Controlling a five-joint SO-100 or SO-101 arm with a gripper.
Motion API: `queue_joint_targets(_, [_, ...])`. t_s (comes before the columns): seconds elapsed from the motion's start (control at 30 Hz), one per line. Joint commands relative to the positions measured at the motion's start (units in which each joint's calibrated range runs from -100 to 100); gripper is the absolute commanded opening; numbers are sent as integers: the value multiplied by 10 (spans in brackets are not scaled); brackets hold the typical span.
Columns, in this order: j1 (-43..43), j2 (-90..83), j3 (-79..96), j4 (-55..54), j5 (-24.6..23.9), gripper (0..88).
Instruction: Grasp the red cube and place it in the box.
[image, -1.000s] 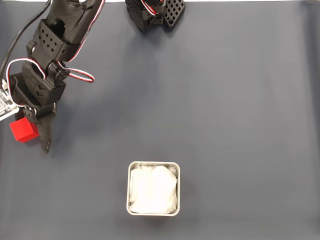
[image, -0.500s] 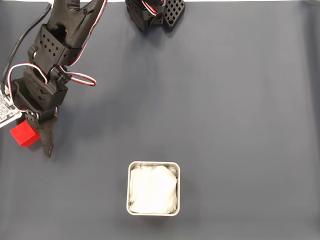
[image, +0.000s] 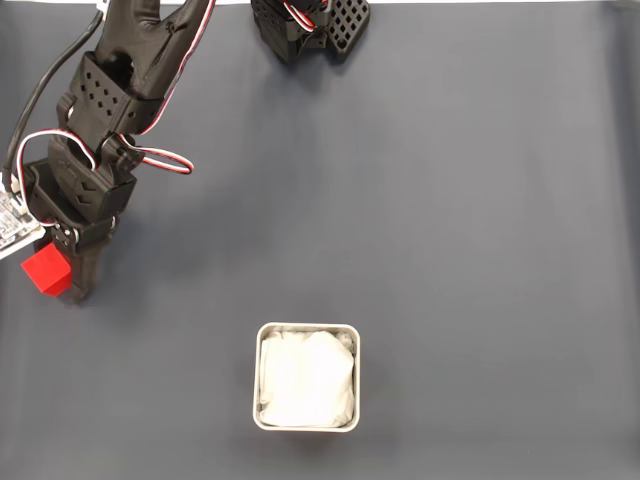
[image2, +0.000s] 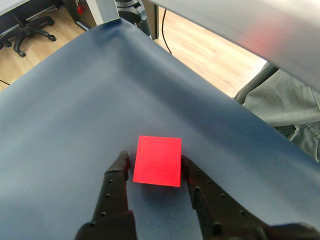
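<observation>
In the wrist view the hand (image2: 154, 161) is closing around the one red cube (image2: 157, 160), a black finger (image2: 117, 175) on each side. The cube rests on the dark blue worktop (image2: 75, 110). In the fixed view it lies at the far left edge (image: 45, 270), with one white box (image: 307, 376) well apart to its lower right and bare worktop between them. A black arm base (image: 308, 25) stands at the top edge.
</observation>
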Motion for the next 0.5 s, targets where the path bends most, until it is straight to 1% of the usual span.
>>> queue_joint_targets(0.0, [-6,-15,-24,-9,-1,163])
queue_joint_targets(0.23, [-7,-20,-24,-6,1,96])
queue_joint_targets(0.47, [-10,-34,-19,-4,4,68])
